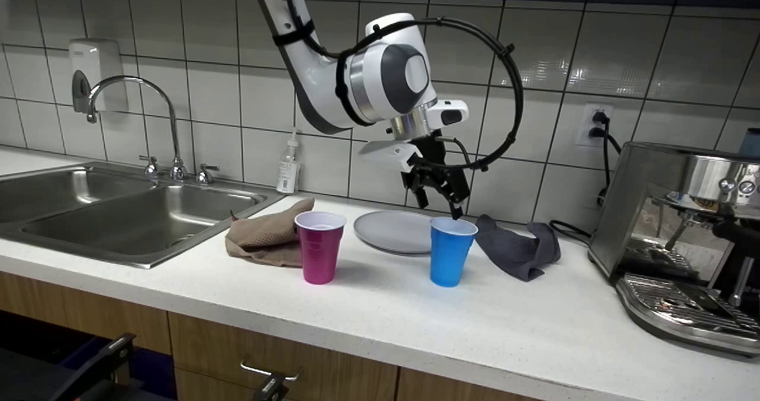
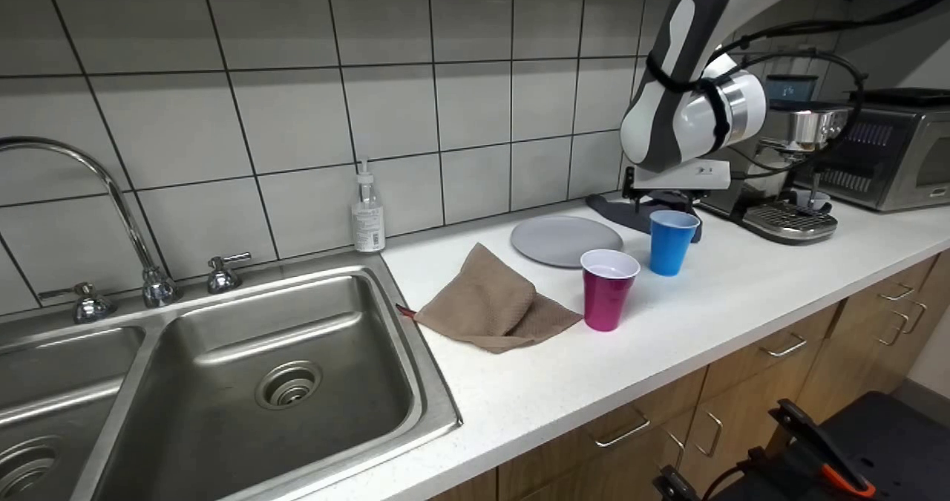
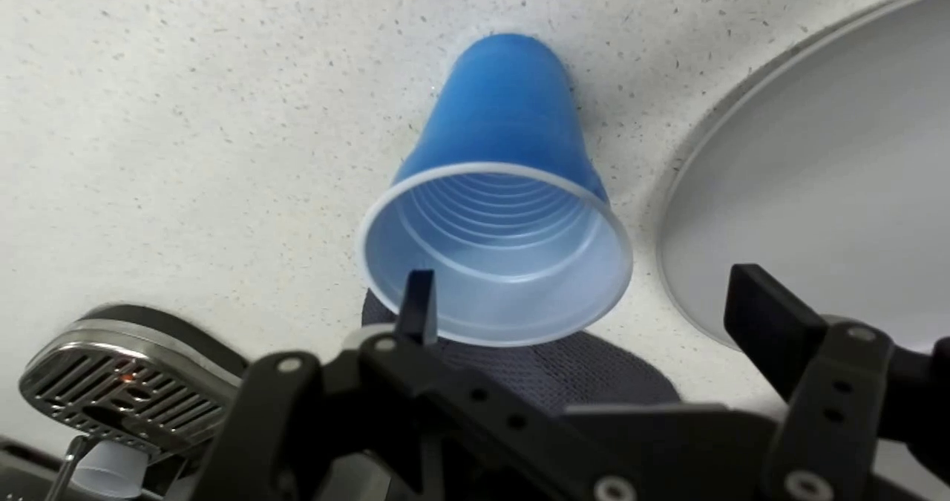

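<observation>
Blue cup point(image 1: 452, 255) near, perhaps below, the gripper point(image 1: 440, 207)

Mid-frame in an exterior view, room lies between the tapered magenta plastic cup point(image 1: 320, 252) and tapered blue plastic cup point(image 1: 450, 257), and across the speckled white countertop point(image 1: 415, 324) at lower centre; a boxy steel espresso machine point(image 1: 694, 240) blocks the right.

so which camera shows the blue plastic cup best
The wrist view: it looks into the blue plastic cup up close, showing its ringed interior, though a finger of the tool covers part of the rim. Both exterior views show it smaller, upright on the white countertop, mostly its outer wall, with little of the inside.
</observation>
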Available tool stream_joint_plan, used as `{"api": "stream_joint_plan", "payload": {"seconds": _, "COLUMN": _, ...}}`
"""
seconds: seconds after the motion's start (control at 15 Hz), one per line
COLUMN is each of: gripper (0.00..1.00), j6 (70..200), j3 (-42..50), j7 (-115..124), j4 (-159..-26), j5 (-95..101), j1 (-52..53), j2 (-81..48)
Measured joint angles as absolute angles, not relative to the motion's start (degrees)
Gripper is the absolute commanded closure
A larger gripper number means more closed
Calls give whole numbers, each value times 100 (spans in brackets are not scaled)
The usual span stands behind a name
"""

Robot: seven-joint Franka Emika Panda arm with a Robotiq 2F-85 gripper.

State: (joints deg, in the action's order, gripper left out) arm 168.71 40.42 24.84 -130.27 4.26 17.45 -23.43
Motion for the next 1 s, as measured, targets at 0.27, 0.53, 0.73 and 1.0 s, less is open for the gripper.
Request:
{"api": "stream_joint_plan", "payload": {"seconds": 0.27, "gripper": 0, "j6": 16864, "j3": 4034, "j7": 2501, "j4": -13028, "j5": 425, "j1": 1745, "j2": -2343}}
{"api": "stream_joint_plan", "payload": {"seconds": 0.53, "gripper": 0, "j6": 16836, "j3": 4002, "j7": 2526, "j4": -13028, "j5": 416, "j1": 1739, "j2": -2344}}
{"api": "stream_joint_plan", "payload": {"seconds": 0.73, "gripper": 0, "j6": 16767, "j3": 3909, "j7": 2539, "j4": -13027, "j5": 401, "j1": 1686, "j2": -2344}}
{"api": "stream_joint_plan", "payload": {"seconds": 1.0, "gripper": 0, "j6": 16682, "j3": 3703, "j7": 2558, "j4": -12987, "j5": 366, "j1": 1501, "j2": -2344}}
